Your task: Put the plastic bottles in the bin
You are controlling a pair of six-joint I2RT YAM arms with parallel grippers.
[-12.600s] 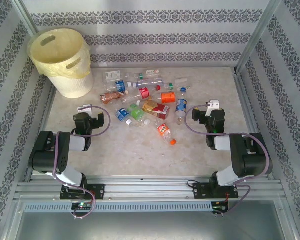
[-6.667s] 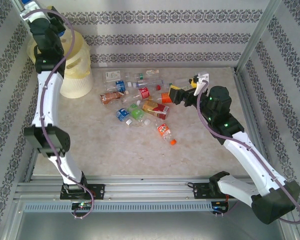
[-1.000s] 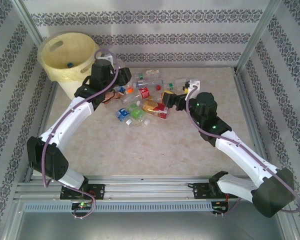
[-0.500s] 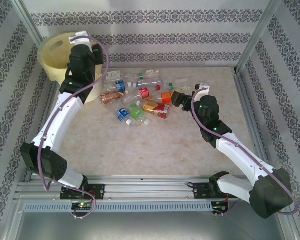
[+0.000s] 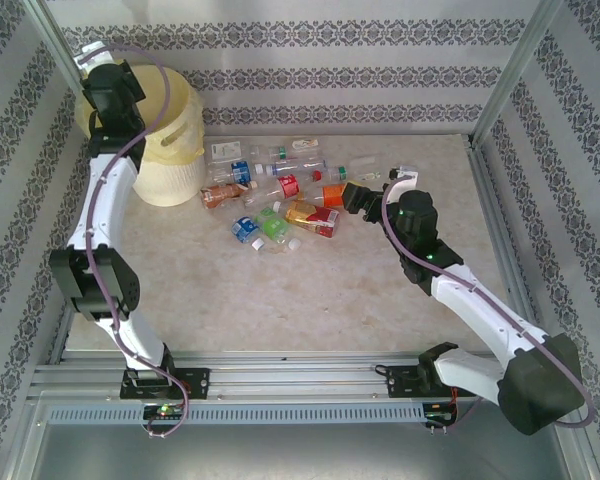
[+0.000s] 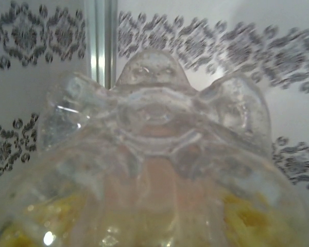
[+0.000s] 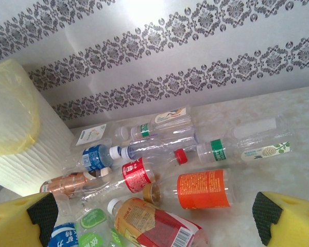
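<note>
Your left gripper (image 5: 102, 75) pinches a clear bottle (image 6: 154, 154) above the bin (image 5: 170, 165). Your right gripper (image 7: 154, 213), fingers spread wide, hovers over the orange-label bottle (image 7: 203, 189). About a dozen loose bottles (image 5: 280, 200) lie on the table (image 5: 280, 300), so most of the work remains.
</note>
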